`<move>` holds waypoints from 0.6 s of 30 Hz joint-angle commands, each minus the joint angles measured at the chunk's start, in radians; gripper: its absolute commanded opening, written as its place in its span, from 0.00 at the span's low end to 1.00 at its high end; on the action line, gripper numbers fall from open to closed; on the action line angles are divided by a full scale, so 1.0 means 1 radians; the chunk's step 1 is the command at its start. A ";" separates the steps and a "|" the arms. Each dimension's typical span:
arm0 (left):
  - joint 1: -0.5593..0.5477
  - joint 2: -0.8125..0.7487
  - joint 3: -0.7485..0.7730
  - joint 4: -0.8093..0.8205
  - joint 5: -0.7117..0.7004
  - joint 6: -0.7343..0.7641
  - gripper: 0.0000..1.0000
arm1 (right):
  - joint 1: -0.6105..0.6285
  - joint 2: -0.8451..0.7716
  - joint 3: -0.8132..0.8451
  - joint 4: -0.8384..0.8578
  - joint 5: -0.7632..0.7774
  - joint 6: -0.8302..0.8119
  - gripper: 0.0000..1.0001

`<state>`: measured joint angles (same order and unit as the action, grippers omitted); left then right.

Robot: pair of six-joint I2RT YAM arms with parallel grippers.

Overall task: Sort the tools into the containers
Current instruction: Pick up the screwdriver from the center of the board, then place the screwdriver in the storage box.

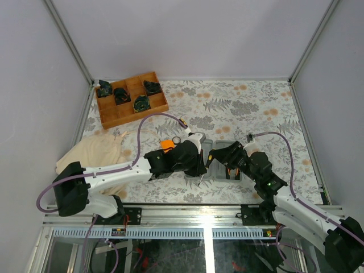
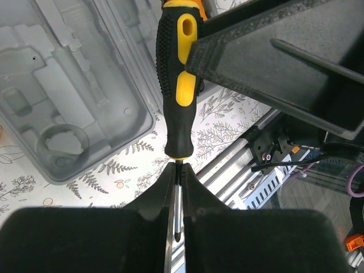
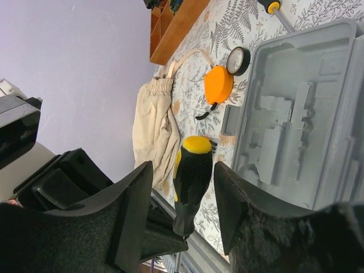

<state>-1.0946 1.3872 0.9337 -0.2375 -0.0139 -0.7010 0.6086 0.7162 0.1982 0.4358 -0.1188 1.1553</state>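
Screwdriver (image 2: 179,85) in black and yellow: you hold it in the air between both arms, above the near part of the worktop (image 1: 256,108) and over the open grey case (image 2: 68,102). Your left gripper (image 2: 178,176) is closed tight on the bare metal shaft just below the handle, and the cross-point tip shows between its fingers in the left wrist view. The handle runs away from that gripper toward your right gripper. Your right gripper (image 3: 185,170) stands about half open with one finger on each side of the handle. There is a clear gap on one side. The other finger sits very near the rubber grip, and you cannot tell from these views whether it touches. The case lies flat with its moulded recesses facing up, and its right half holds pliers with orange and black handles. On the worktop to the left of the case lies the orange tape measure (image 3: 219,84), with the small black ring (image 3: 238,61) just beside it. A second screwdriver (image 3: 273,8) shows only its handle end and some shaft at the frame edge in the right wrist view. A beige cloth bag (image 1: 96,153) is heaped at the left side of the worktop, and a wooden tray (image 1: 131,99) with dark parts in its compartments sits in the far left corner.
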 commanded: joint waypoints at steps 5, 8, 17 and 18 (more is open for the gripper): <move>-0.015 0.000 0.008 0.078 0.003 -0.020 0.00 | 0.007 0.020 -0.005 0.063 -0.015 0.020 0.44; -0.016 0.003 0.007 0.076 0.000 -0.019 0.00 | 0.007 0.015 -0.006 0.059 -0.015 0.018 0.37; -0.015 0.001 0.020 0.051 -0.018 -0.016 0.11 | 0.008 0.010 0.000 0.023 -0.010 0.007 0.15; -0.015 -0.002 0.023 0.044 -0.024 -0.013 0.19 | 0.007 0.008 0.003 0.013 -0.006 0.004 0.14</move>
<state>-1.1046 1.3884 0.9337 -0.2344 -0.0120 -0.7116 0.6086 0.7357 0.1947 0.4389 -0.1234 1.1736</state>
